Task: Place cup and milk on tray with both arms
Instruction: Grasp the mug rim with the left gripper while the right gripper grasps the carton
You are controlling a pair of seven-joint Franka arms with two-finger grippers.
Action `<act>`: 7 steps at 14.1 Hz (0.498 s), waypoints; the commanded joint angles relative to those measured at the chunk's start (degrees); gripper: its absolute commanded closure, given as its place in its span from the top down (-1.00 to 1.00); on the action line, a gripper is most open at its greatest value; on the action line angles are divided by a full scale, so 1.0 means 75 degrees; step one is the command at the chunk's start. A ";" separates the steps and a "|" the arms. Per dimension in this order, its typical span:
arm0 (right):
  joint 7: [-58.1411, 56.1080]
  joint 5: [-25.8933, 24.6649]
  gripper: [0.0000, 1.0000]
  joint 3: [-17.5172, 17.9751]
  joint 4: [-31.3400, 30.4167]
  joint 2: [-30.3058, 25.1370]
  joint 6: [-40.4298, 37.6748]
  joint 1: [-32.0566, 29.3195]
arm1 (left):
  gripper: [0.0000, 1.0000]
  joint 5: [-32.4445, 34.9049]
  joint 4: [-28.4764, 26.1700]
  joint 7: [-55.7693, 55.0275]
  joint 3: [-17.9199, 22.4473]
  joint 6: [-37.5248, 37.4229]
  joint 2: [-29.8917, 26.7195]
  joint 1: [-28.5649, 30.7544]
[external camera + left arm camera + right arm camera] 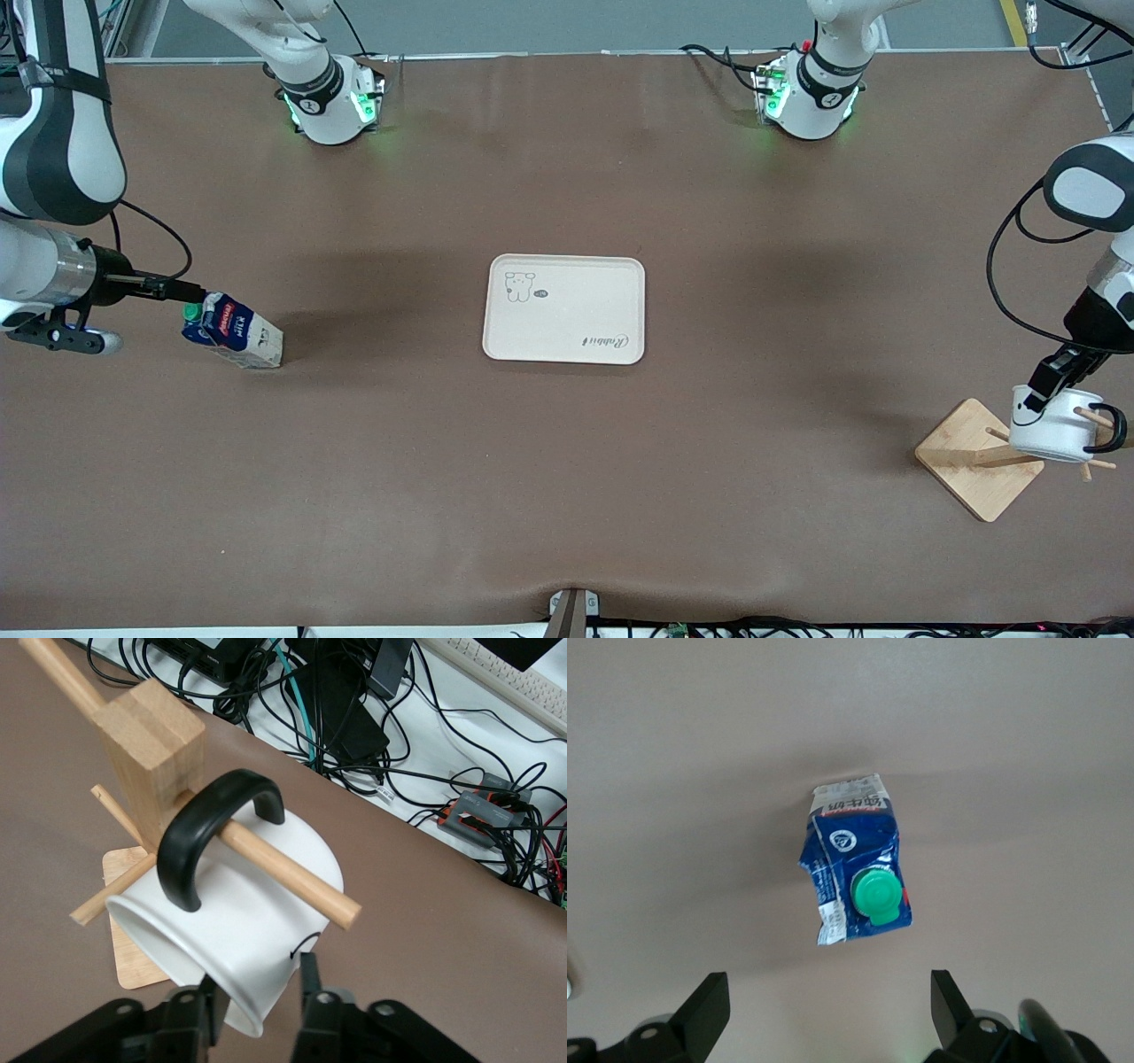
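Both arms are at the pickup step, and nothing sits on the tray yet. Nearest the front camera, toward the left arm's end of the table at about four o'clock from the tray, a wooden peg stand (979,458) holds the cup (1054,431). The cup is a white mug with a black smile drawn on its side and a black loop handle (205,835); it hangs tilted with a peg (288,875) threaded through the handle. The left gripper (1050,379) is at the cup's mouth, its fingers (312,985) set narrowly on either side of the rim wall, one inside and one outside; whether they already squeeze it, I cannot tell. The next move likely calls for a firm pinch, then sliding the handle off along the peg without toppling the stand. Farther from the camera, toward the right arm's end of the table at about nine o'clock from the tray, the milk (232,331) stands upright on the brown table (567,496). It is a small carton with a dark blue top, white lower part, red label and green screw cap (874,892), and it looks dented. The right gripper (190,291) is just beside the cap end, fingers (704,1008) spread wide and holding nothing. It probably needs to straddle the carton and close. The cream tray (564,309), with its small animal drawing, lies at the table's middle.
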 commanded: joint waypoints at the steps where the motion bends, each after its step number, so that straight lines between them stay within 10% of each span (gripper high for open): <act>1: 0.0103 -0.0206 1.00 0.0080 -0.0855 -0.0242 0.0920 -0.0053 | -0.65 -0.0182 -0.0060 0.0138 -0.0043 0.0120 -0.0033 0.0002; 7: 0.0045 -0.0614 1.00 0.0080 -0.1222 -0.0301 0.1392 -0.0006 | -1.00 -0.0171 -0.0084 0.0150 -0.0172 -0.0113 -0.0197 0.0014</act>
